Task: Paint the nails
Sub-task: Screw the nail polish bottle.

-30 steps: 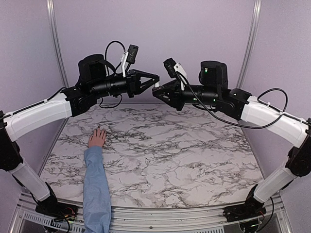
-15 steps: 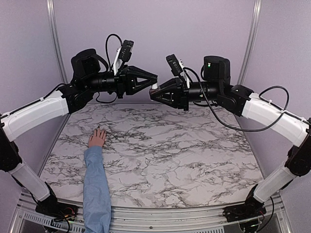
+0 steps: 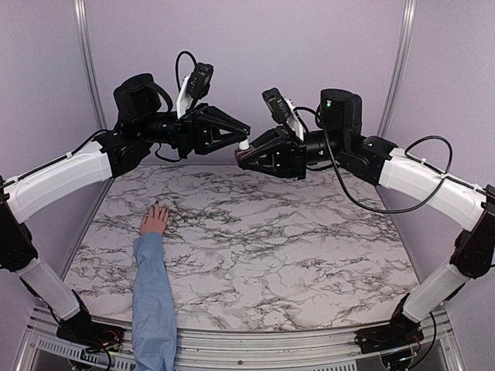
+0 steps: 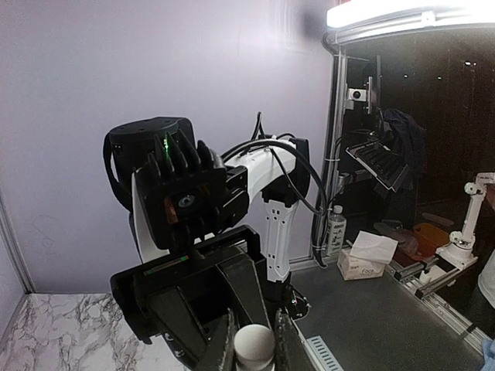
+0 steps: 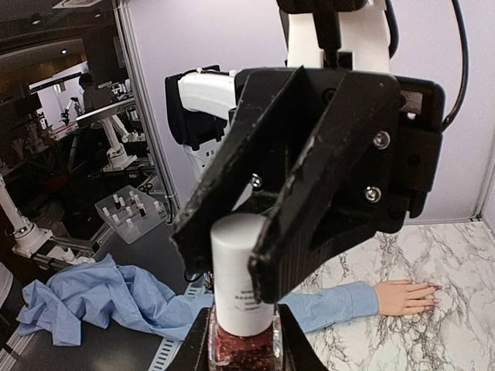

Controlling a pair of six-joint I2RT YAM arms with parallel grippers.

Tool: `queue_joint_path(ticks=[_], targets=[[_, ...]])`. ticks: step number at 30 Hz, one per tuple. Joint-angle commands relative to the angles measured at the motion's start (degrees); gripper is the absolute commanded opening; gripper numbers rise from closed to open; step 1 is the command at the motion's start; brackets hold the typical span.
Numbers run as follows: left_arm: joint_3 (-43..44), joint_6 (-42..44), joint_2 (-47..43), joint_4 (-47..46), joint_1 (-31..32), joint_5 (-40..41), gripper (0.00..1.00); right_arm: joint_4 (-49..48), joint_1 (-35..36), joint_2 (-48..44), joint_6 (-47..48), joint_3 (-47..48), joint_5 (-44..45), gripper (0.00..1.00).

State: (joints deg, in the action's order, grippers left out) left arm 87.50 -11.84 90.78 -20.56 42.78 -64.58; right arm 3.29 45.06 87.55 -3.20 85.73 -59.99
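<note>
Marble-patterned table (image 3: 309, 239) lies below both grippers, which meet tip to tip in mid-air over its far part.

1. Right gripper (image 3: 241, 157): the jaws are closed onto the glass body of a small bottle (image 5: 242, 344) holding dark red glitter liquid. The bottle stands upright between the fingers.
2. Left gripper (image 4: 254, 340): the jaws are clamped on the white cap (image 5: 241, 263). It reaches in from the opposite side, directly above the right gripper's fingertips. The cap sits on top of the glass body; the frames do not show whether it is loosened.
3. Hand (image 3: 155, 220): a human hand rests palm down on the table, well below the left gripper and nearer its base, with the fingers pointing toward the far wall. It is well apart from both grippers.
4. Nails (image 5: 435, 287): the nails show only as small dark tips at the finger ends in the right wrist view. They are too small to tell their finish.
5. Sleeve (image 3: 152, 294): a light blue sleeve covers the forearm and runs from the wrist back to the near table edge, beside the left arm's base.
6. Blue cloth (image 5: 100, 301): a crumpled blue cloth lies off the table, beyond the sleeve in the right wrist view.
</note>
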Motion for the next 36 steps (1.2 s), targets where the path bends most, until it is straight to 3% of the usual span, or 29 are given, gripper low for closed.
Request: queue_joint_path(ticks=[1, 3, 5, 11, 14, 23, 28, 36], targets=[[-1.83, -1.63, 2.34, 5.00, 0.46, 1.45, 0.00, -8.51, 1.22, -0.71, -0.53, 4.74, -0.68, 0.00], [-2.40, -1.86, 1.47, 5.00, -0.35, 5.01, 0.02, -7.65, 1.22, -0.80, 0.18, 4.71, -0.18, 0.00], [-3.24, -1.77, 0.21, 5.00, -1.10, 8.77, 0.14, -7.02, 1.16, -0.98, 0.51, 4.49, 0.46, 0.00], [-5.12, -2.24, -3.81, 5.47, -3.52, 22.64, 0.38, -4.53, 0.87, -2.49, 3.10, 1.85, 4.30, 0.00], [-5.54, -1.65, -5.40, 6.21, -4.09, 27.90, 0.46, -2.51, 0.66, -3.14, 5.41, 0.30, 8.64, 0.00], [-3.28, 1.45, -6.64, 18.24, -4.65, 40.47, 0.49, 0.06, 0.55, -5.25, 8.91, -3.72, 27.57, 0.00], [-3.57, -0.58, -7.49, 18.45, -4.49, 44.97, 0.49, 0.77, 0.54, -4.73, 7.91, -3.69, 42.76, 0.00], [-2.49, -0.84, -5.99, 18.10, -1.29, 50.17, 0.51, 4.65, 3.02, -1.60, 9.44, -0.31, 57.75, 0.00]])
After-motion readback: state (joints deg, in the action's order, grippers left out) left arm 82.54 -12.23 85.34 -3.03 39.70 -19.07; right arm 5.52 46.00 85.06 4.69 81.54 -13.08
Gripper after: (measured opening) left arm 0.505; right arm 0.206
